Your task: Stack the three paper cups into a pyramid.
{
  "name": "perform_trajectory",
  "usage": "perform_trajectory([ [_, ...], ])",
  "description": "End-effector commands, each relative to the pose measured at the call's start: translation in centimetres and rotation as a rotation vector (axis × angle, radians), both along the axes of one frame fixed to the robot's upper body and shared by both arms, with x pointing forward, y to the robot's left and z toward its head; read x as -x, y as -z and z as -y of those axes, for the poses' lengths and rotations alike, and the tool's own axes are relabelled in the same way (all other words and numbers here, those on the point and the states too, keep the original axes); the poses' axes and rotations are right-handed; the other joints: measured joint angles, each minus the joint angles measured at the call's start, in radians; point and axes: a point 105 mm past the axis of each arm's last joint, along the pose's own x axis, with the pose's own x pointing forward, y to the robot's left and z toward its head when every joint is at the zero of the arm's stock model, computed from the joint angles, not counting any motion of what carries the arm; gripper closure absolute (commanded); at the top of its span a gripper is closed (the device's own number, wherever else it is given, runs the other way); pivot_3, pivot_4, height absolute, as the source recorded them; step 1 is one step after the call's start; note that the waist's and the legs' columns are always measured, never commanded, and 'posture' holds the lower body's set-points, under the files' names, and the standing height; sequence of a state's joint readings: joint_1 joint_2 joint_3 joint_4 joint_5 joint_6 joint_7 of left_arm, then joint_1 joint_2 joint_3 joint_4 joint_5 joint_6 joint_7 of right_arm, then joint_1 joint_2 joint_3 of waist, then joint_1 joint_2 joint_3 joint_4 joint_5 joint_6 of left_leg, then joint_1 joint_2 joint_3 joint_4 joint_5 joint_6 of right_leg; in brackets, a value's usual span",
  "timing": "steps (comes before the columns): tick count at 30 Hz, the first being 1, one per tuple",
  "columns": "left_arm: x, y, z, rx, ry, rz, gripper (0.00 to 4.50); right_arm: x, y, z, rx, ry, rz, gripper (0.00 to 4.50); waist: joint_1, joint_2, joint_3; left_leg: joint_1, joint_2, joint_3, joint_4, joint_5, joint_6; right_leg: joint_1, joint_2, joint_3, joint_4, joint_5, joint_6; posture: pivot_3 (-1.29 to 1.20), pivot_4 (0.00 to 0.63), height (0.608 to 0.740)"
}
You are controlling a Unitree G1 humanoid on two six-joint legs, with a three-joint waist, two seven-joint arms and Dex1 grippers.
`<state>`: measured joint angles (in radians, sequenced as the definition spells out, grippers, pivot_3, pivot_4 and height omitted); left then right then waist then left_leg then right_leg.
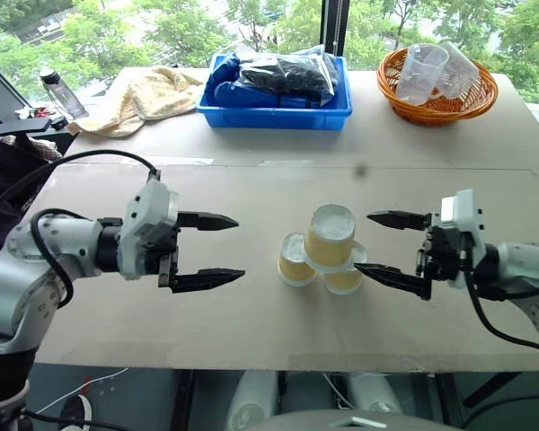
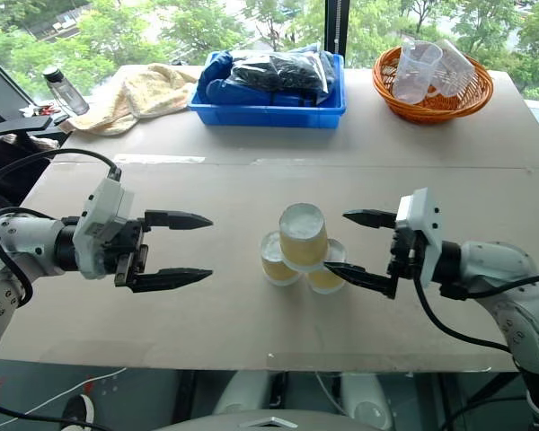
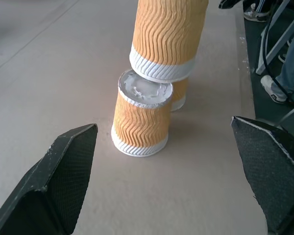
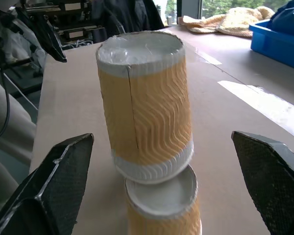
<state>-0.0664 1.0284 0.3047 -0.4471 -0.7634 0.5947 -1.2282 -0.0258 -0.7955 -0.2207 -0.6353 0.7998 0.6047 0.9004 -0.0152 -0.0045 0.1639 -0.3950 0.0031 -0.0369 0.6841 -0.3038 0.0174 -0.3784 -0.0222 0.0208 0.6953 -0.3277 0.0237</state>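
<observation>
Paper cups (image 1: 330,235), three, stand stacked; both grippers, left (image 1: 220,250) and right (image 1: 388,246), fingers released.

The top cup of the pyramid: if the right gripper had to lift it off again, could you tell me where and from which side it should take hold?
Grip the top cup across its ribbed yellow-tan wall, mid-height, coming level from the robot's right, where the open right gripper already faces it. It stands upside down, bridging two base cups, so lift straight up, probably without nudging either.
</observation>
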Motion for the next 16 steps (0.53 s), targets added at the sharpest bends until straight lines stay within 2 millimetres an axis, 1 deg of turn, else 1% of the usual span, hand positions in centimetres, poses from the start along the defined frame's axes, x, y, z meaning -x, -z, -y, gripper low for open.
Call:
perform_trajectory([
  [1,0.4,0.1,-1.0,0.017,-0.062,0.028,0.0,0.9,-0.7,2.0,0.003,0.054,0.047,0.04,0.0,0.0,0.0,0.001,0.0,0.0,0.0,0.0,0.0,0.001,0.0,0.0,0.0,0.0,0.0,0.0,0.15,0.74],
  [3,0.2,1.8,-1.4,0.02,-0.14,0.02,0.0,0.6,0.7,3.7,-0.009,0.136,0.011,0.04,0.001,0.0,0.0,0.002,0.0,0.0,0.0,0.0,0.001,0.001,0.0,0.0,0.001,0.0,0.0,0.0,0.15,0.74],
  [6,-0.4,5.1,-0.9,0.058,-0.28,0.005,0.0,-0.1,4.6,6.1,0.028,0.244,-0.03,0.04,0.004,-0.002,-0.002,0.005,0.0,0.001,0.0,-0.001,0.002,0.005,0.0,0.001,-0.001,0.0,0.0,0.0,0.15,0.74],
  [8,-0.6,7.6,-0.6,0.047,-0.369,0.014,0.0,-0.9,6.8,7.3,0.006,0.319,-0.029,0.04,0.004,-0.004,-0.002,0.005,0.0,0.002,0.001,-0.001,0.002,0.005,0.0,0.002,0.0,0.0,0.0,0.0,0.15,0.74],
  [10,-0.8,9.8,-0.9,0.021,-0.459,-0.005,0.0,-1.3,8.6,7.9,0.026,0.344,-0.011,0.04,0.003,-0.004,-0.003,0.006,0.0,0.002,0.001,-0.001,0.001,0.005,0.0,0.002,0.0,0.0,0.0,0.0,0.15,0.74],
  [12,-0.5,11.1,-1.0,0.024,-0.482,0.004,0.0,-1.9,9.9,8.4,0.01,0.378,-0.008,0.04,0.0,-0.003,-0.002,0.012,0.0,0.002,-0.002,-0.001,0.002,0.01,0.0,0.003,0.0,0.0,0.0,0.0,0.15,0.74],
  [14,-0.4,12.1,-1.3,0.018,-0.508,0.022,0.0,-2.3,10.8,8.6,0.011,0.387,0.002,0.04,0.0,-0.002,-0.003,0.014,0.0,0.003,-0.002,-0.001,0.001,0.01,0.0,0.004,0.001,0.0,0.0,0.0,0.15,0.74],
  [16,-0.1,12.3,-1.6,0.013,-0.509,0.048,0.0,-2.6,11.1,8.7,-0.003,0.397,0.008,0.04,0.001,-0.002,-0.003,0.014,0.0,0.003,-0.002,-0.001,0.001,0.01,0.0,0.004,0.001,0.0,0.0,0.0,0.15,0.74],
])
